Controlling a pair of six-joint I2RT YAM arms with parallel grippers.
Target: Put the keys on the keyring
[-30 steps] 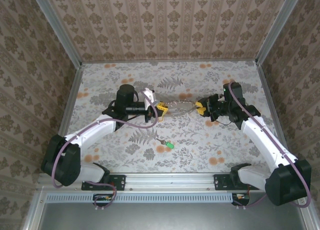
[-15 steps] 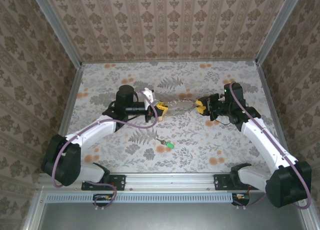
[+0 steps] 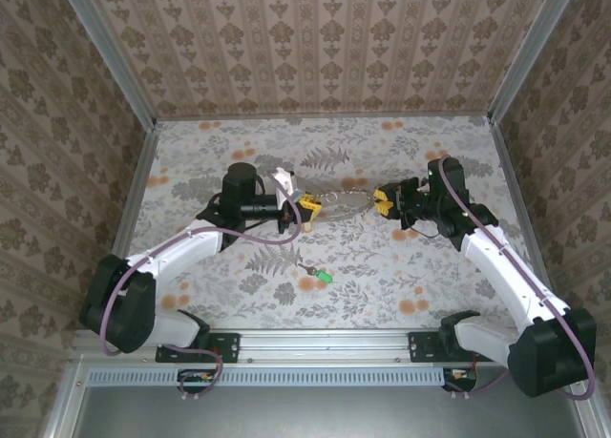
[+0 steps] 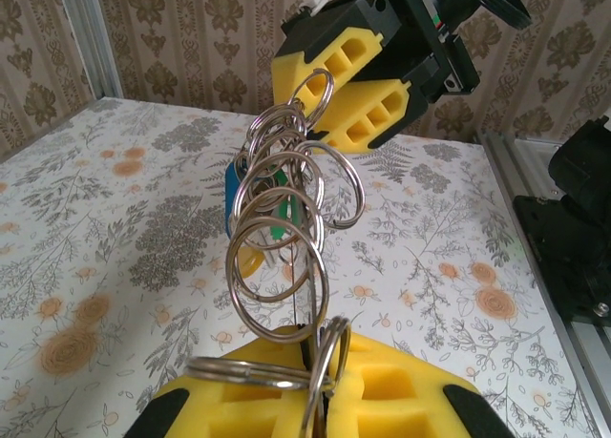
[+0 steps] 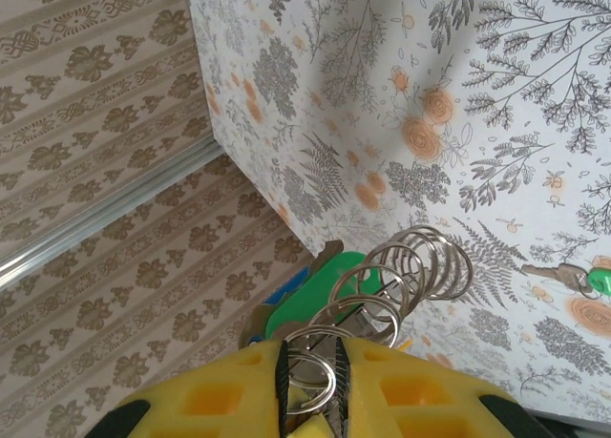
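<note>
Rings of silvery wire, linked into the keyring (image 3: 346,201), hung above the bench (image 3: 239,152) between the two arms; the left fingers (image 4: 229,414) were clenched on one end ring and the right fingers (image 5: 210,400) stood part open around the other, with green and blue key heads close by them. One green key (image 3: 325,278) lay loose on the bench nearer the arm bases; I judged the threading part done, and the next move would need one arm to let go and fetch it.
</note>
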